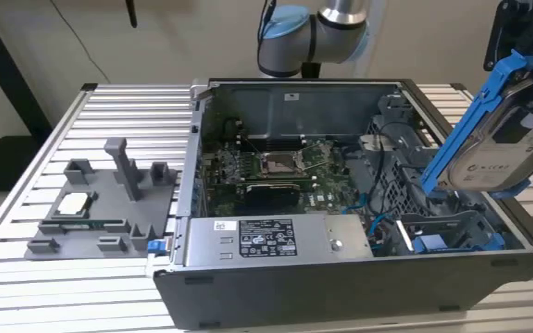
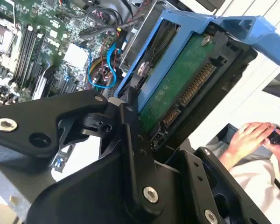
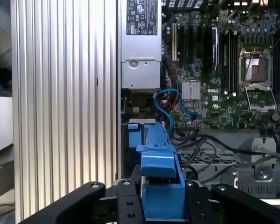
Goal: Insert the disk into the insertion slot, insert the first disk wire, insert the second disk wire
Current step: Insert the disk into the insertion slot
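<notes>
The disk (image 1: pixel 502 156) hangs in the air, tilted steeply, its silver body and white label facing out and its bright blue carrier frame running up one long edge. In the second wrist view its green circuit-board underside (image 2: pixel 177 88) and connector row are turned to the camera. The pincer (image 1: pixel 524 59) is clamped on the carrier's upper end. In the first wrist view, black fingers (image 3: pixel 126 198) sit tight against either side of the blue plastic.

Below the disk and apart from it, the insertion slot (image 1: pixel 452 225), a grey drive cage, sits inside the open computer case (image 1: pixel 341 291). The cage is at the case's near end, toward the exterior view's right.

Further into the case lie the motherboard (image 1: pixel 276 166) and a labelled silver power-supply box (image 1: pixel 276 239), with a blue cable (image 3: pixel 170 105) looping between them.

The case stands on a slatted aluminium counter (image 1: pixel 26 277), and a grey fixture tray (image 1: pixel 100 208) rests near the counter's edge on the exterior view's left. A person's hand (image 2: pixel 249 135) shows beyond the counter.
</notes>
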`<act>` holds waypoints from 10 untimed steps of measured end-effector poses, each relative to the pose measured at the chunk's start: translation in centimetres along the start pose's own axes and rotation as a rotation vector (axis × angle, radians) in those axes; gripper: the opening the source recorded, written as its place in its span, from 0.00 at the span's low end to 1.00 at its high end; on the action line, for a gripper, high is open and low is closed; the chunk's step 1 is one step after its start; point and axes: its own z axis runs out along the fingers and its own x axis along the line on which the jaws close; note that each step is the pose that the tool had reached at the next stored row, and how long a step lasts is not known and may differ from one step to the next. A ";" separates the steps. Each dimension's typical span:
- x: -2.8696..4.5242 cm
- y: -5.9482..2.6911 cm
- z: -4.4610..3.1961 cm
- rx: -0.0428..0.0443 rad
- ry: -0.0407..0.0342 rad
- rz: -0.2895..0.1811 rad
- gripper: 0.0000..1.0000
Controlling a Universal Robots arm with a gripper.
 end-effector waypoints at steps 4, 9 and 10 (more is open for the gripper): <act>0.12 -0.27 0.67 0.0000 -0.0002 0.000 0.33; 0.50 -0.37 1.58 0.0000 -0.0002 0.000 0.33; 0.57 -0.38 1.76 0.0000 -0.0002 0.000 0.33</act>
